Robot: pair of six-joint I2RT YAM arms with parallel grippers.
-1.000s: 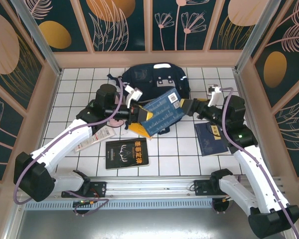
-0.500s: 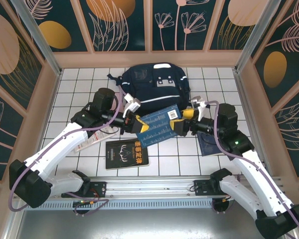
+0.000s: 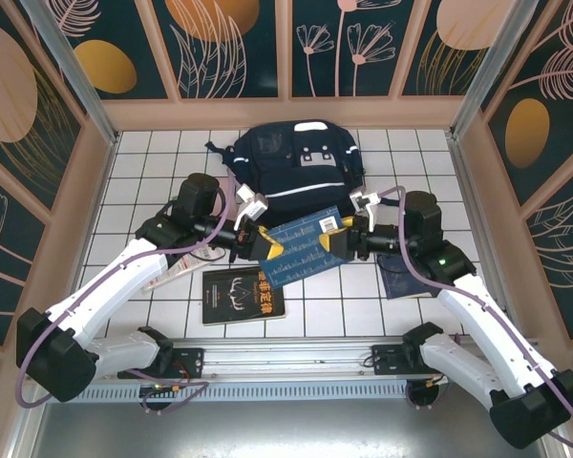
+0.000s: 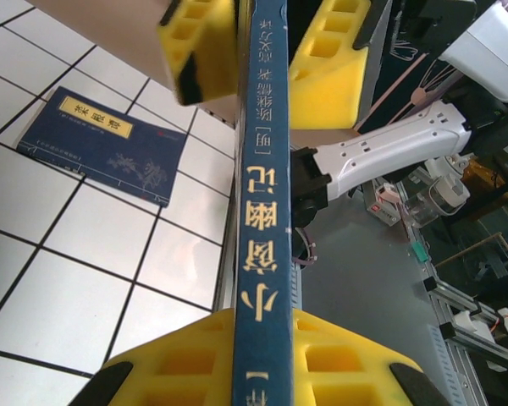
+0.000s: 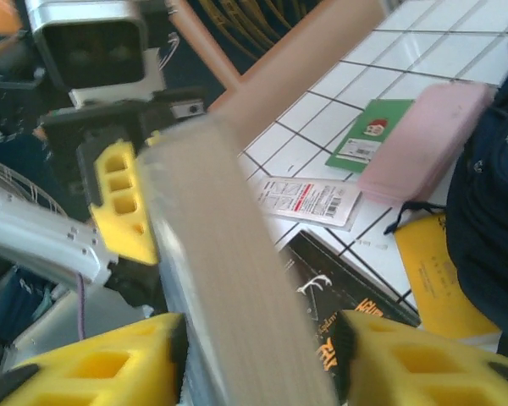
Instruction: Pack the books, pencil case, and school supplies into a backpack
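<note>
Backpack [image 3: 288, 157]: flat on counter [image 3: 143, 162], contents not visible.
Left tool [image 3: 269, 246]: clamped on blue book [image 3: 306, 250].
Right tool [image 3: 344, 242]: straddles same book; grip unclear.

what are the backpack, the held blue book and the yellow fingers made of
backpack: likely woven fabric, matt navy; soft slumped shape, dark straps.
blue book: paper, smooth printed cover, pale gold spine lettering.
left fingers: probably plastic, matt yellow, with moulded hollow pockets.
</note>
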